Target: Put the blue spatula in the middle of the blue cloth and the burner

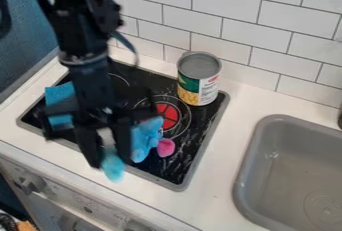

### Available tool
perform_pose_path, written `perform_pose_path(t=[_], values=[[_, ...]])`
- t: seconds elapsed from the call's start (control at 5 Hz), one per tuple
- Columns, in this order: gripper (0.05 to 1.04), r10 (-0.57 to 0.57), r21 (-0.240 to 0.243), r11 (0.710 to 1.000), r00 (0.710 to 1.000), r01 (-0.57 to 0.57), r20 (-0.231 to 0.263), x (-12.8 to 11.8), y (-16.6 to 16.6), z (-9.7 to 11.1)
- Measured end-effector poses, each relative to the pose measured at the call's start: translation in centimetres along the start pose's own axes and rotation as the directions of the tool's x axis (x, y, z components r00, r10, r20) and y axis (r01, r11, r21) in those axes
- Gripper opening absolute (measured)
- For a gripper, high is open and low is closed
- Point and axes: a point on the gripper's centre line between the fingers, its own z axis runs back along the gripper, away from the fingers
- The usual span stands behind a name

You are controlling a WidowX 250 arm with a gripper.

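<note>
1. Your gripper [110, 162] hangs over the front part of the black stovetop [175, 164], pointing down, with the arm coming in from the upper left.
2. Your fingers are closed on the blue spatula [113, 169]: a pale part of it sits between them, and its blue end sticks out below their tips, in front of the stovetop's near edge as you look at it.
3. You have the blue cloth [59, 95] at the stovetop's left side in the view, partly hidden behind the gripper.
4. The burner [167, 116] with the red centre is to the right of your gripper in the view, inside pale rings.
5. Just beside that burner, toward the front, you see a light-blue soft item [145, 137] with a pink piece [165, 147] at its right.
6. Behind the burner, an upright can [199, 77] stands at the stovetop's back right corner.
7. To the right you have a grey sink [248, 157] set into the white bench [217, 175], with a tiled wall [224, 7] behind.
</note>
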Motion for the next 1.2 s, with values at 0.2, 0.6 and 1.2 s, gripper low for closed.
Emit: perform_pose_path(t=[0.2,0.6,1.2], values=[[0.313,-0.088,0.031,0.995,0.994,0.090,-0.066,-3.6,0.4,-0.2],[0.313,-0.124,0.118,0.983,0.980,0.143,-0.158,-4.3,1.2,-3.5],[0.313,-0.056,0.180,0.978,0.964,0.105,-0.259,2.0,-1.1,-7.4]])
